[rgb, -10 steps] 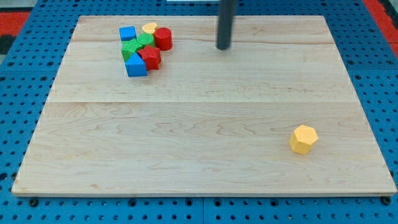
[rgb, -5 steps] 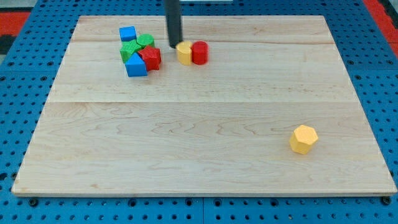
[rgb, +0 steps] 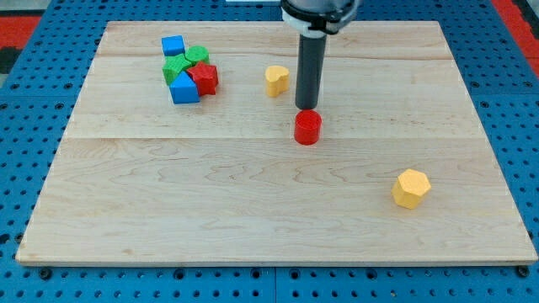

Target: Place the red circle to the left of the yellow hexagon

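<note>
my tip point(rgb: 306, 108) sits at the upper edge of the red circle point(rgb: 308, 128), touching it or just short of it; i cannot tell which. there are no fingers on this arm, only the straight dark rod, so nothing is grasped. the red circle lies near the middle of the wooden surface point(rgb: 253, 202), directly below my tip in the view. the yellow hexagon point(rgb: 411, 188) is well apart, toward the view's bottom right of my tip. a small yellow block point(rgb: 276, 80) lies just to the view's left of the rod. far to the left, a cluster holds a blue cube point(rgb: 173, 45), green blocks point(rgb: 185, 63), a red block point(rgb: 204, 78) and another blue block point(rgb: 184, 88).
</note>
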Controlling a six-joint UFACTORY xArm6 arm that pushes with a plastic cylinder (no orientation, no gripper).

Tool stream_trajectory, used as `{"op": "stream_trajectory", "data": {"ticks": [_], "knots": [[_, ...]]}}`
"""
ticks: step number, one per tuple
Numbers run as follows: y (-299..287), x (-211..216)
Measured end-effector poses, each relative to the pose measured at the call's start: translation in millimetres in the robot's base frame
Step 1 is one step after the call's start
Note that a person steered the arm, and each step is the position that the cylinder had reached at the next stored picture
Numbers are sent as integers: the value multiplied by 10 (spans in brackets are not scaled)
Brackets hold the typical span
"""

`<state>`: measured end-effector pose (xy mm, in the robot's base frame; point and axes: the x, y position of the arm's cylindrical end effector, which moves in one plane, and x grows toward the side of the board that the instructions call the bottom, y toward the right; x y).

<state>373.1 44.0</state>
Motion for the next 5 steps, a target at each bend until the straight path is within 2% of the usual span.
{"op": "stream_trajectory", "data": {"ticks": [2,3,4,5], "knots": [[20,762],[741,1016],[723,834],[-78,685]]}}
